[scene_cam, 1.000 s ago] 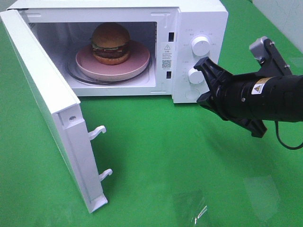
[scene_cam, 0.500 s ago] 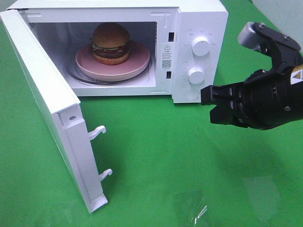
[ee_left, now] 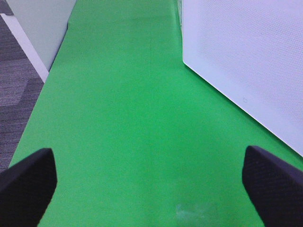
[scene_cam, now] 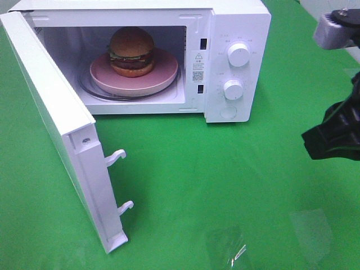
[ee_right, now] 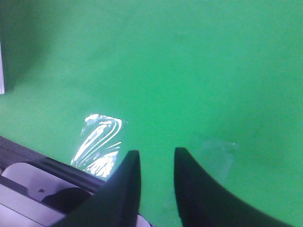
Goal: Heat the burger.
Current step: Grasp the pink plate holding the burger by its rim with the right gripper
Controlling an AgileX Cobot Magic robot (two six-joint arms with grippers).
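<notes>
The burger [scene_cam: 131, 50] stands on a pink plate [scene_cam: 163, 76] inside the white microwave [scene_cam: 239, 17], whose door [scene_cam: 56, 112] hangs wide open to the left. My right gripper [scene_cam: 315, 140] is at the right edge of the exterior view, well away from the microwave's knobs [scene_cam: 233, 89]. In the right wrist view its fingers [ee_right: 128, 175] are a narrow gap apart, over green cloth, holding nothing. My left gripper [ee_left: 149, 184] is open wide with nothing between its fingers [ee_left: 28, 179]. It does not show in the exterior view.
Green cloth [scene_cam: 225, 180] covers the table. A white microwave panel [ee_left: 246, 61] lies ahead of the left gripper. Clear tape patches [scene_cam: 225, 247] shine near the front edge. The table edge and grey floor [ee_left: 14, 80] lie to the left gripper's side.
My right arm has pulled back from the microwave's lower knob to the right edge of the view. Its jaws have parted a little. The microwave, door and burger have not moved.
</notes>
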